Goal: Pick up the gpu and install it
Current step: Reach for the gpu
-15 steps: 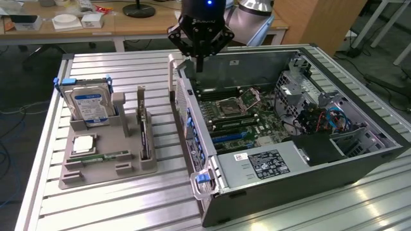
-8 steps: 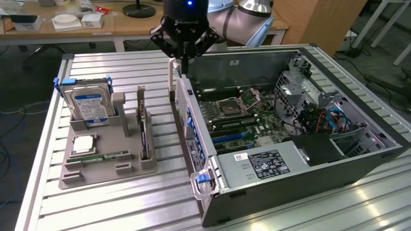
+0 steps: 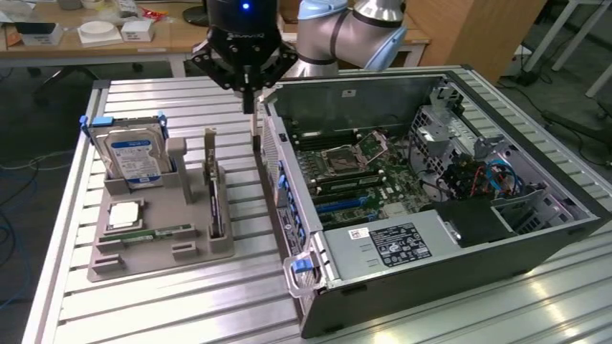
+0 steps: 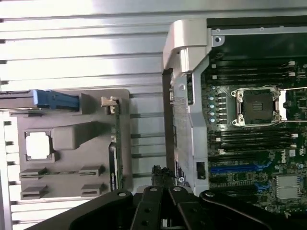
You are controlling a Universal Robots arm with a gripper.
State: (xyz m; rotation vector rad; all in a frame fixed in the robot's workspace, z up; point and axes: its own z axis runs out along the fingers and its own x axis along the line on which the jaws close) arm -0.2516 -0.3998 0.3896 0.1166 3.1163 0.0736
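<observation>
The gpu [image 3: 212, 188] is a thin dark card standing on edge in a slot of the grey holder [image 3: 191, 252], with its pale bracket end toward the back. In the wrist view the gpu [image 4: 114, 154] appears edge-on as a narrow strip. My gripper [image 3: 249, 106] hangs shut with nothing between its fingers. It is above the table, to the right of the gpu and close to the open computer case's [image 3: 316, 272] side wall. Its dark linkages frame the closed gripper [image 4: 162, 195] in the wrist view.
The holder [image 4: 72, 125] also carries a silver hard drive [image 3: 134, 159] with blue rails, a processor [image 3: 126, 213] and a green memory stick [image 3: 153, 233]. The case lies open with its motherboard [image 3: 356, 173] exposed. The slatted metal table [image 3: 172, 301] has bare room in front.
</observation>
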